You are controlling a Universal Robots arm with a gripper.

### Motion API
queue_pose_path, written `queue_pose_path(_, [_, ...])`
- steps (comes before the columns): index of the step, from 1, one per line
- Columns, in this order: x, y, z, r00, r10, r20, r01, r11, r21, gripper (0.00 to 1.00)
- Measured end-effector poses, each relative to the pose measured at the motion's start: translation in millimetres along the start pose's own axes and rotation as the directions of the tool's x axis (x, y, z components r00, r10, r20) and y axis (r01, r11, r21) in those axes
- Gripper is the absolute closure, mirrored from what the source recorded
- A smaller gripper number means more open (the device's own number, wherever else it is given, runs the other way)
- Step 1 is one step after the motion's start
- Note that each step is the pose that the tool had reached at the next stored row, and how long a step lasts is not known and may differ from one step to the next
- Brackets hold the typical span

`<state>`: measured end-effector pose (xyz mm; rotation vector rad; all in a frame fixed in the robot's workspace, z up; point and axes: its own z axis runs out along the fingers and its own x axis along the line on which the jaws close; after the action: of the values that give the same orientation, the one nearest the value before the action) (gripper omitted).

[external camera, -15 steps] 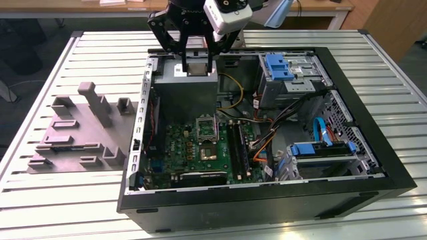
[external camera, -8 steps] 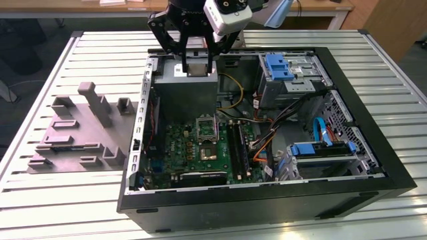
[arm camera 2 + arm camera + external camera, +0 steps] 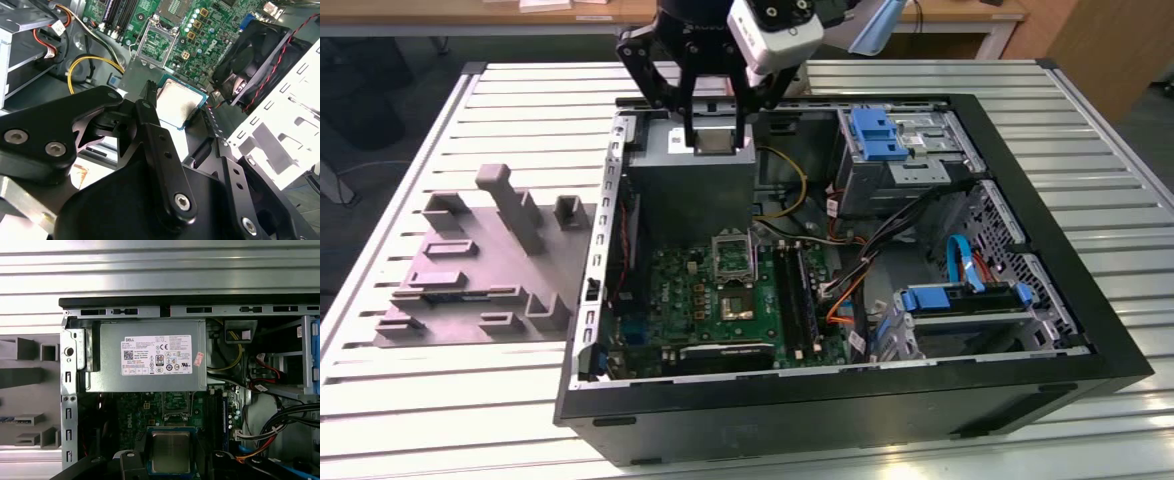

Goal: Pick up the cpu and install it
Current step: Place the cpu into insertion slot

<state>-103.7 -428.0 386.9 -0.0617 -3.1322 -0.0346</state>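
Black fingers (image 3: pixel 150 130) of the gripper (image 3: pixel 715 128) are closed on the cpu (image 3: pixel 181 102), pinching 2 opposite edges and holding it in the air over the open computer case (image 3: pixel 1067 330), near the power supply (image 3: pixel 145 362). The socket (image 3: pixel 734 252) on the green motherboard (image 3: pixel 720 305) sits lower, well apart. With so thin an edge grip, the chip could likely tilt or slip, land skewed and damage the socket contacts.
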Motion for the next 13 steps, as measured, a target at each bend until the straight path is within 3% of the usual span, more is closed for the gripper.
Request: queue_pose_path(13, [-0.1,-0.6,13.2,1.0000,0.000,0.0001,0.000,1.0000,0.0001,0.53])
